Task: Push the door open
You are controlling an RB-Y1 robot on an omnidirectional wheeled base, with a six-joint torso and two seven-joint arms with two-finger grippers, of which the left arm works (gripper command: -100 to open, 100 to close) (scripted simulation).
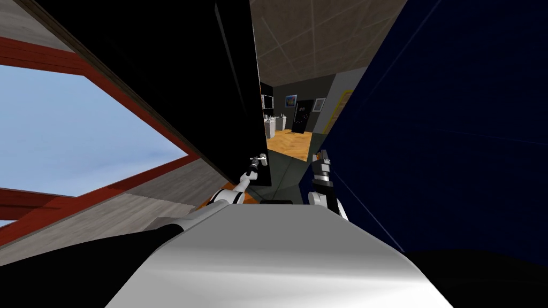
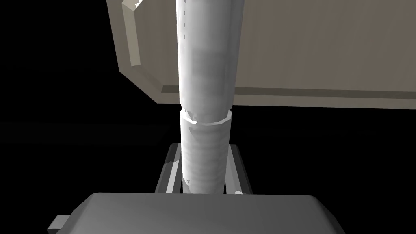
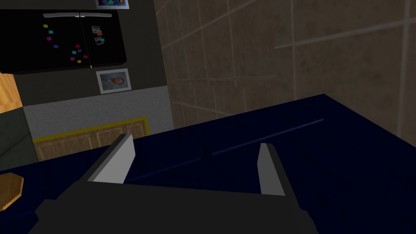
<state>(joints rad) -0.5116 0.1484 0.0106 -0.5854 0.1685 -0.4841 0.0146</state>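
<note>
The door [image 1: 214,96] is a black panel at my left front, standing ajar. Its light grey lever handle [image 1: 262,157] sticks out near the door's free edge. My left gripper [image 1: 257,161] is shut on that handle. In the left wrist view the round grey handle [image 2: 207,73] runs up between the two fingers [image 2: 171,170], which press its sides, and a beige panel lies behind it. My right gripper [image 1: 320,156] hangs open beside the doorway with nothing between its fingers [image 3: 118,156], close to a dark blue door panel.
The dark blue door panel runs close along my right side. Through the gap past the door's edge lies a room with a wood floor [image 1: 291,141] and a black fridge [image 3: 61,40]. A red-framed window [image 1: 64,133] is at my left.
</note>
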